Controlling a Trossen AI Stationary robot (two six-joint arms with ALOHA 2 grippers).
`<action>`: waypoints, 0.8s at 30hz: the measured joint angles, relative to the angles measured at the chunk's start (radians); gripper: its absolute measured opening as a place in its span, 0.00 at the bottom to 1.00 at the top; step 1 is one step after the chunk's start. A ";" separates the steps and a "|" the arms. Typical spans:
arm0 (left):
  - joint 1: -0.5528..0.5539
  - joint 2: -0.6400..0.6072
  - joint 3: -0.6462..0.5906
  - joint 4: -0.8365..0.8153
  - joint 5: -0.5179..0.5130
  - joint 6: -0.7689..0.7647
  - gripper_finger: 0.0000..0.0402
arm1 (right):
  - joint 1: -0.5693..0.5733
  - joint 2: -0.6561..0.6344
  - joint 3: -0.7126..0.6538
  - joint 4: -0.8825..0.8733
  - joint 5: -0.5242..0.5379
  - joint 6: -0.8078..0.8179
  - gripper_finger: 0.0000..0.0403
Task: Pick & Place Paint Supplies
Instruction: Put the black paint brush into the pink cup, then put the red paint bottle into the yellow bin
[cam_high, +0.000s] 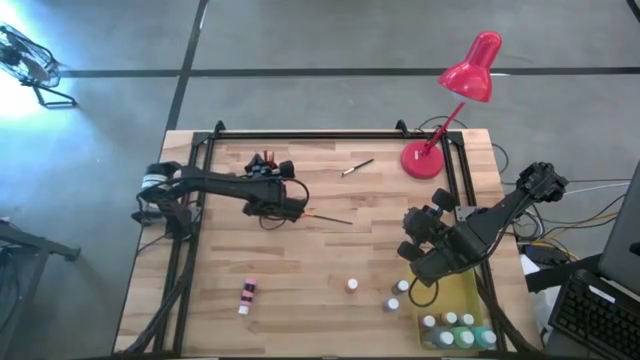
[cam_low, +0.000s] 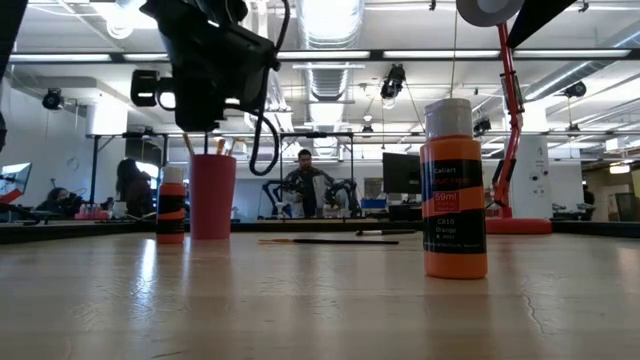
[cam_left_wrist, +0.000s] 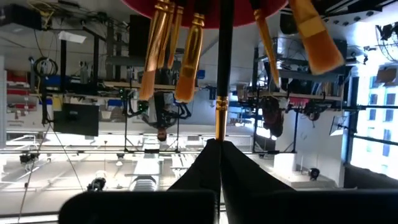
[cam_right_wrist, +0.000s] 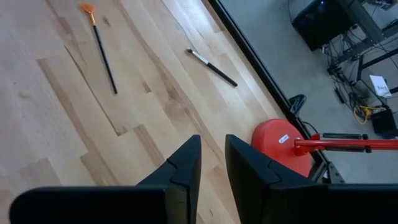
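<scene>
Left gripper (cam_left_wrist: 219, 149) pinches a light, stiff paintbrush (cam_left_wrist: 224, 68) by the bristle end (slippery, I'd guess); right gripper (cam_right_wrist: 213, 163), four o'clock, slightly parted, empty.

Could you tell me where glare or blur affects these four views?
High view: bright glare at the top-left floor corner. Low view: ceiling lights blow out, and the near orange paint bottle is sharp. Left wrist view: windows wash out the background behind the brushes. Right wrist view: evenly lit, with the pincer sharp.
</scene>
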 joint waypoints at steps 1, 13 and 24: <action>0.000 0.002 0.000 0.008 0.000 0.011 0.00 | 0.000 0.000 0.000 0.001 0.000 0.000 0.18; 0.000 0.006 0.000 0.123 0.018 0.023 0.09 | 0.000 0.000 0.000 0.009 0.000 0.000 0.25; 0.000 0.003 0.075 0.129 0.033 -0.039 0.15 | 0.000 0.000 0.000 0.013 -0.002 -0.004 0.21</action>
